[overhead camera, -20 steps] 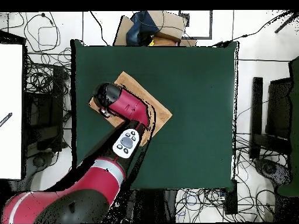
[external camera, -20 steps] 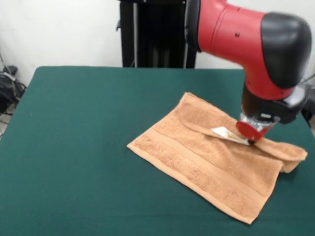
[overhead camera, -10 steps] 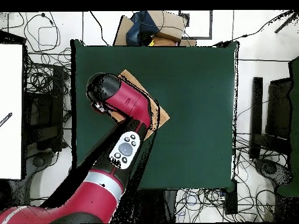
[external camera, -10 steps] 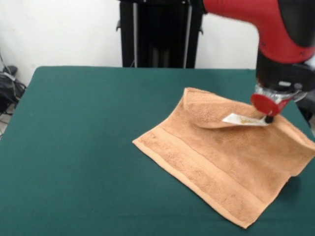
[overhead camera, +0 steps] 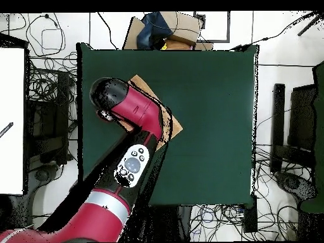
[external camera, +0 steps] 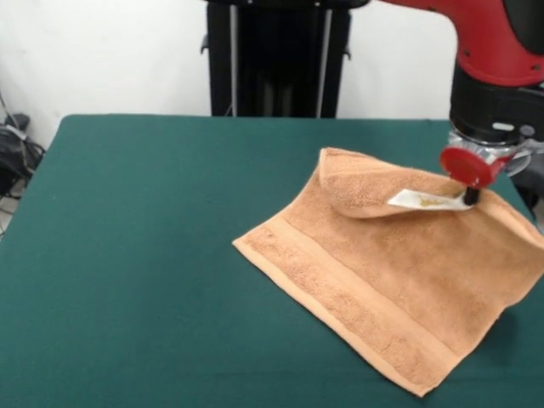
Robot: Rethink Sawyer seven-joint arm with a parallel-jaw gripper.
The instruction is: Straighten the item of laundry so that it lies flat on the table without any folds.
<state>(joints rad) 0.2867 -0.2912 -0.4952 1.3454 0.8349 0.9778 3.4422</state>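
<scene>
Fingertips pinch the towel's (external camera: 399,272) folded-over edge beside its white label (external camera: 421,201), the gripper (external camera: 467,197) closed on cloth at right of frame. Towel lies right of centre on the green table (external camera: 127,255), one flap still doubled. Carrying that edge outward, low and taut, should open the fold cleanly.

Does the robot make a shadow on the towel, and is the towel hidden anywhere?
Front view: only a faint shadow under the lifted flap of the orange-brown terry towel, beside the red and black gripper. Overhead view: the red arm hides most of the towel.
</scene>
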